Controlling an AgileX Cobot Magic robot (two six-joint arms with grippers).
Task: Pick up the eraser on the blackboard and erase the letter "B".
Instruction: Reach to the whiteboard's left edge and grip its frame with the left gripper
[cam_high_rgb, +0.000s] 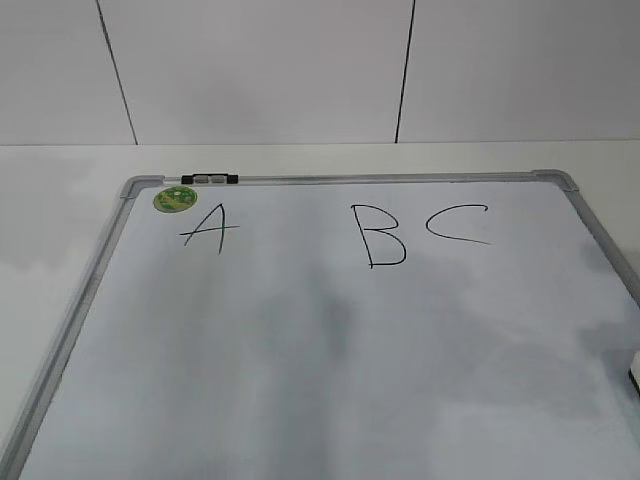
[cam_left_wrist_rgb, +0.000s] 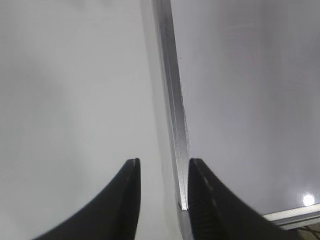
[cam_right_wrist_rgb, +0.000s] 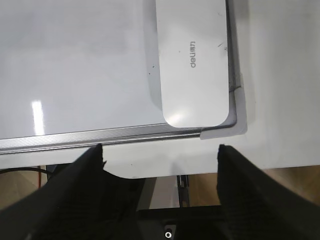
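The white rounded rectangular plastic eraser (cam_right_wrist_rgb: 194, 60) lies flat in a corner of the large white dry-erase blackboard with its grey metal frame (cam_right_wrist_rgb: 100, 135), just beside the corner piece. It looks light, stiff and smooth, so likely slippery; gripping across its long side edges seems safest. The thin black hand-drawn letter "B" (cam_high_rgb: 383, 236) stands whole between an "A" (cam_high_rgb: 208, 229) and a "C" (cam_high_rgb: 458, 224). The right gripper (cam_right_wrist_rgb: 160, 150) hangs wide open over the white worktop (cam_right_wrist_rgb: 280, 75); the left gripper (cam_left_wrist_rgb: 162, 165) is narrowly parted, empty, high above the frame
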